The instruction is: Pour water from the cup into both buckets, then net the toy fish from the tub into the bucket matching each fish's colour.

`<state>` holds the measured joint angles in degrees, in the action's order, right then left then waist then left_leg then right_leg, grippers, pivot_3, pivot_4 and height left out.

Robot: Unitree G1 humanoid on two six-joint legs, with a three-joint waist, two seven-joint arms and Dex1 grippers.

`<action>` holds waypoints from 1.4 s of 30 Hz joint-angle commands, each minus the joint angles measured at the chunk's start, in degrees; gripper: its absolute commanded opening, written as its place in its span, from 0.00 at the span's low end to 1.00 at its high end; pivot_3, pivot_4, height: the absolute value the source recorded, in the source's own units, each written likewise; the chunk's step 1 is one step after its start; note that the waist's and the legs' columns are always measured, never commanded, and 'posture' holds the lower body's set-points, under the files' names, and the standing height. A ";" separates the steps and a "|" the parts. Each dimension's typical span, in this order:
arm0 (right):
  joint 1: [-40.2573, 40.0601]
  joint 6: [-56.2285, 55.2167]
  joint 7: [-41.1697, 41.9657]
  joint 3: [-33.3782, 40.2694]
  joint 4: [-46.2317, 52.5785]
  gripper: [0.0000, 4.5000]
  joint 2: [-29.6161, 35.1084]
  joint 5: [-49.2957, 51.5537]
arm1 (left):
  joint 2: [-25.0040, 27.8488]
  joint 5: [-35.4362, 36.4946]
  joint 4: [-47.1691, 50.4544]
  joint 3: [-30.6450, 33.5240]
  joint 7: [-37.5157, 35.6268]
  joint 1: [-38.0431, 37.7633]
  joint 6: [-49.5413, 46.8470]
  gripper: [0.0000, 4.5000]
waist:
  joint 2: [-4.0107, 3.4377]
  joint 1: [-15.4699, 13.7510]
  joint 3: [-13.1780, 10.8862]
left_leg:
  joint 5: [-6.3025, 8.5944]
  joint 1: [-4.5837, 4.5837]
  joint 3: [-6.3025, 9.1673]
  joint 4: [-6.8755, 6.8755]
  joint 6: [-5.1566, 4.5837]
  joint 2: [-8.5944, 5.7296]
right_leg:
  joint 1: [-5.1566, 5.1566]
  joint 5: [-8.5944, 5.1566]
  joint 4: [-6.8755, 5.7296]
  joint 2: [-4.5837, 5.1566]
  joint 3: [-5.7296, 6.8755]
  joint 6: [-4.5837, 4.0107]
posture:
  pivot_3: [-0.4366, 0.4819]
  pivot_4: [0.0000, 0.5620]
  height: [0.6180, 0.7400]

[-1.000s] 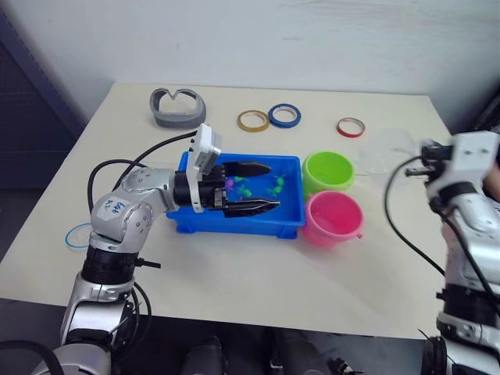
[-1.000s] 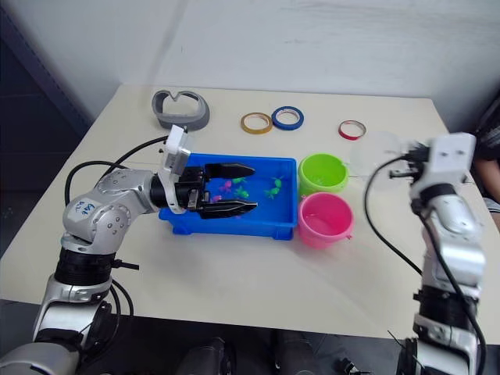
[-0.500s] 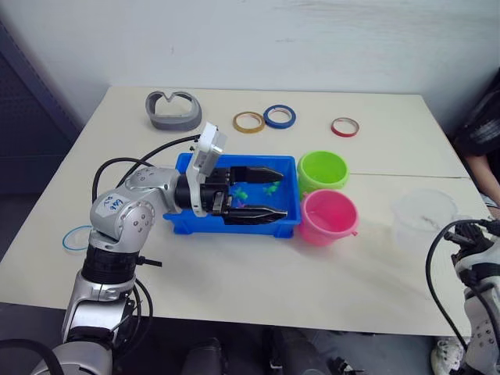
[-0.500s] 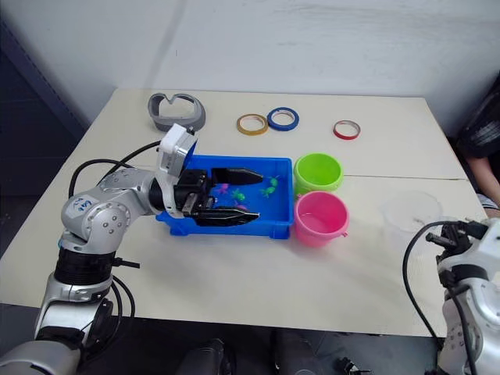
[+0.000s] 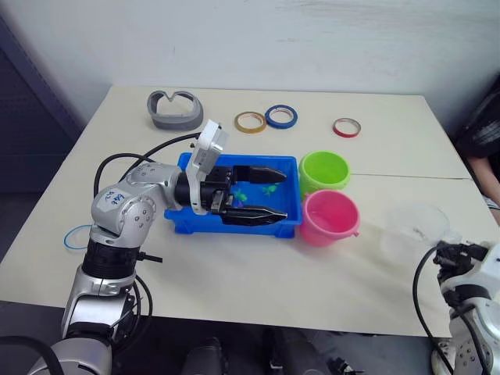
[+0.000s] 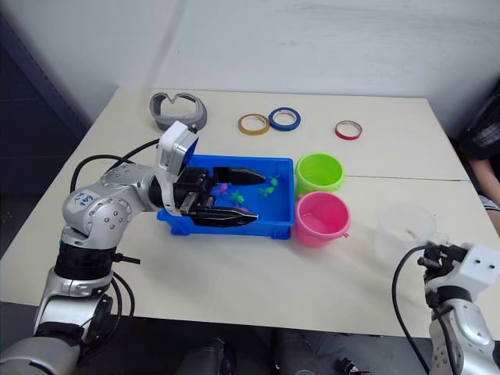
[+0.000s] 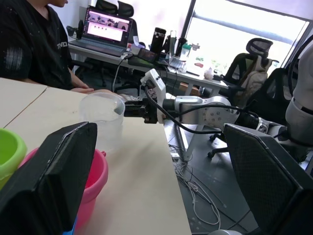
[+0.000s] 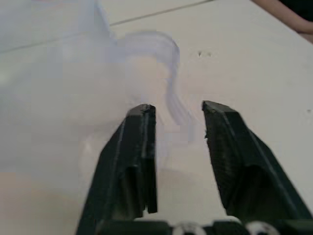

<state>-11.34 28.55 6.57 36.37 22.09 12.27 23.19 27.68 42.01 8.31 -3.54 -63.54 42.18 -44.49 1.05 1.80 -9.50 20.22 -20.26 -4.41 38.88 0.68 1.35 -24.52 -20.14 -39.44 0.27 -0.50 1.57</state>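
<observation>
The clear cup (image 5: 418,229) stands upright on the table, right of the pink bucket (image 5: 330,217). My right gripper (image 8: 178,110) is open just right of the cup, with the cup's thin handle (image 8: 172,98) ahead of its fingertips. The lime green bucket (image 5: 324,170) stands behind the pink one. Both buckets touch the right end of the blue tub (image 5: 181,221). Green and pink toy fish (image 6: 271,186) lie in the tub. My left gripper (image 5: 269,192) hovers wide open over the tub's right half, with nothing between its fingers.
Yellow, blue and red tape rings (image 5: 280,116) lie along the table's back. A grey curved holder (image 5: 176,109) sits at the back left, and a thin blue ring (image 5: 78,237) near the left edge. A person in black (image 7: 29,44) sits beyond the right edge.
My right arm came down and back from beside the green bucket, set the cup on the table at the front right, and its fingers opened off the handle. The left gripper stayed over the tub.
</observation>
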 commanded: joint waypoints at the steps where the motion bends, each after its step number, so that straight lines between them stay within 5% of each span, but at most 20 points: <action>1: -3.67 -1.43 -0.13 0.17 5.65 0.80 0.21 -0.23 | 0.07 -0.57 -0.17 -0.50 -1.23 1.72 1.55 1.00 | 0.00 -0.14 0.00 | 0.00 0.00 0.00 0.00 0.00 0.00 | 0.00 0.00 0.00 0.00 0.00 0.00 | 0.48 0.27 1.00; 3: -6.45 -0.95 -0.09 0.06 8.80 0.99 0.37 -0.26 | -0.17 -0.90 -0.68 -0.75 -1.56 1.89 1.96 1.00 | 0.00 -0.13 0.00 | 0.00 0.00 0.00 -0.02 0.00 0.01 | 0.00 0.00 0.01 -0.01 0.01 0.00 | 0.48 0.27 1.00; 8: -15.19 2.08 -0.11 2.37 18.00 0.99 0.07 1.77 | -0.72 -1.74 -2.58 -1.34 -2.52 2.25 3.43 1.00 | -0.01 -0.13 0.00 | 0.00 0.00 0.00 -0.03 0.01 0.01 | 0.00 0.00 0.01 -0.01 0.01 0.00 | 0.48 0.27 1.00; 17: -22.64 -0.83 7.93 6.61 17.12 0.99 2.68 6.12 | -1.95 -3.27 -5.58 -1.96 -3.77 3.40 5.54 1.00 | 0.00 -0.09 0.00 | 0.01 0.01 0.00 -0.06 0.00 0.00 | 0.04 0.00 0.07 -0.01 0.00 0.01 | 0.48 0.27 1.00; 20: -26.57 -1.47 14.88 10.93 16.81 0.99 6.98 9.57 | -1.63 -3.27 -5.08 -1.51 -3.31 2.64 5.16 1.00 | 0.00 -0.20 0.00 | 0.01 0.01 0.01 -0.08 -0.01 -0.01 | 0.05 -0.01 0.12 -0.01 0.00 0.01 | 0.48 0.27 1.00; 25: -25.19 4.03 26.25 23.42 15.85 0.99 21.88 32.19 | 0.70 -2.62 -3.01 1.54 -0.42 -0.21 3.54 1.00 | 0.07 0.46 -0.04 | 0.03 0.06 -0.06 -0.11 -0.05 -0.02 | 0.22 -0.01 0.14 -0.02 -0.06 0.02 | 0.48 0.27 1.00; 29: -15.25 6.48 33.56 18.48 14.01 0.99 36.89 37.96 | 3.52 -1.88 1.78 5.08 3.72 -4.76 1.57 1.00 | 0.39 1.36 -0.22 | -0.06 0.80 -0.01 -0.78 -0.01 0.05 | 1.02 0.00 0.57 -0.18 -0.07 0.01 | 0.48 0.27 1.00; 33: 4.89 7.87 35.43 2.28 9.97 0.99 45.50 41.55 | 7.03 -2.57 7.63 10.35 9.74 -11.56 0.19 1.00 | 0.63 1.50 -0.37 | -0.11 1.01 0.04 -0.91 0.12 0.08 | 1.25 -0.01 0.75 -0.27 -0.09 0.02 | 0.48 0.27 1.00; 38: 27.77 8.47 40.82 -19.75 5.70 0.99 43.51 36.55 | 12.02 -2.36 15.09 21.07 17.29 -24.21 -2.53 1.00 | 0.70 0.54 -0.42 | -0.11 0.85 0.24 -0.89 0.17 0.15 | 0.91 0.00 0.94 -0.25 0.09 0.02 | 0.48 0.27 1.00; 42: 40.08 8.26 45.49 -30.58 0.22 0.99 37.83 32.15 | 16.54 -4.66 19.88 32.56 19.99 -38.87 -3.85 1.00 | 0.72 0.27 -0.46 | 0.06 0.72 0.32 -0.87 -0.02 0.16 | 0.87 0.00 1.15 -0.07 0.26 0.01 | 0.48 0.27 1.00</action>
<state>26.35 37.57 49.71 7.88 23.64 51.04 56.98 42.82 37.89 24.74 23.26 -44.35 6.00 -48.10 1.77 2.06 -9.96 20.30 -19.58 -4.07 38.02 0.63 1.50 -23.63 -20.14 -38.23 0.25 -0.16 1.58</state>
